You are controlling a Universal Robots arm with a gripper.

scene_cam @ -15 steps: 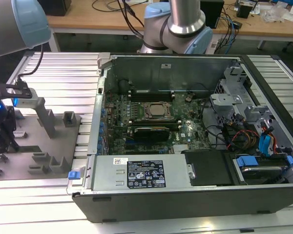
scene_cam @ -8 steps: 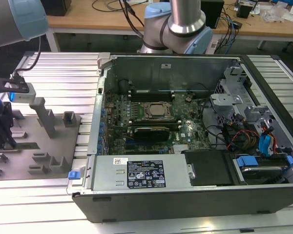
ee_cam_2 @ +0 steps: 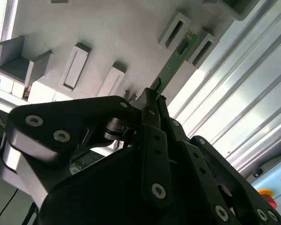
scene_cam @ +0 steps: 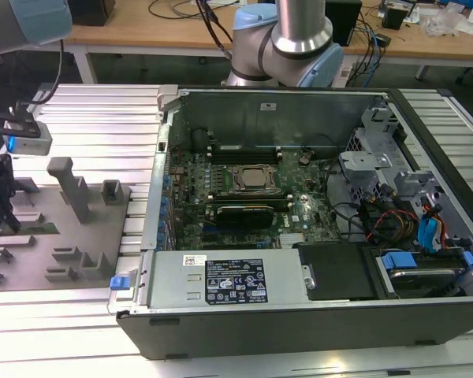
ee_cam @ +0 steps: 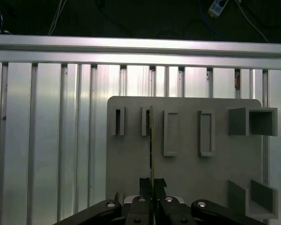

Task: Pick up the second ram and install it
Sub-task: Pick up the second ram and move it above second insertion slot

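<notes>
Gripper (ee_cam_2: 152, 101): two slim black fingers, bolted metal links, drawn almost together and pinching the second ram (ee_cam_2: 174, 63) by one end. The pads press on its flat faces, probably to keep the thin board from twisting and to leave its long edges free.

Second ram: narrow flat strip, green board with dark chips. In the first wrist view it is edge-on, a thin line (ee_cam: 151, 140) rising from the fingertips. Its far end lies between two raised pockets of the gray tray (ee_cam_2: 84, 28) (whether it has cleared them cannot be told).

Gray tray: matte plastic plate with upright rectangular pockets and open box shapes, evidently shaped to stand parts on edge for a clean pinch.

Table (ee_cam: 47, 140): ribbed aluminium, bright and grooved.

Computer case (scene_cam: 299, 323): open black metal box, well apart on the exterior view's right, with the motherboard (scene_cam: 244, 197) exposed.
</notes>
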